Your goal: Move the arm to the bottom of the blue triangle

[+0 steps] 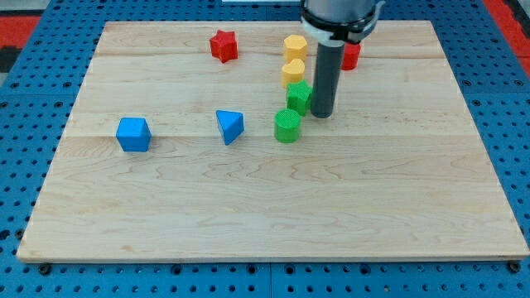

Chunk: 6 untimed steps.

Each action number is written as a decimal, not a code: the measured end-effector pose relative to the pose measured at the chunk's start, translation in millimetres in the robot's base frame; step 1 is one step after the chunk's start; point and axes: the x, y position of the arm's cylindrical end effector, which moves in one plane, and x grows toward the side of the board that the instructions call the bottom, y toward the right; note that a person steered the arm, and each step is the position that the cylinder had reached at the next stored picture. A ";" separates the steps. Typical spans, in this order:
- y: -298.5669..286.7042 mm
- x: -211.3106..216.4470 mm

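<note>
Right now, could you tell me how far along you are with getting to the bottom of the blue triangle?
Nothing is done yet. My tip sits beside the green block, right of the green cylinder, well to the right of the blue triangle. Left: travel past the green cylinder toward the view's left and stop just below the triangle.

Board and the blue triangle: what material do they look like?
Board: pale wood, visible grain and plank seams, smooth matte finish. Blue triangle: probably moulded plastic or painted wood; uniform saturated colour, faint sheen. My tip sits to its right, beside the green blocks.
</note>
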 end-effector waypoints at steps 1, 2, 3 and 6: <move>0.7 -19.9; -14.8 -27.9; -25.3 -13.6; 38.8 148.6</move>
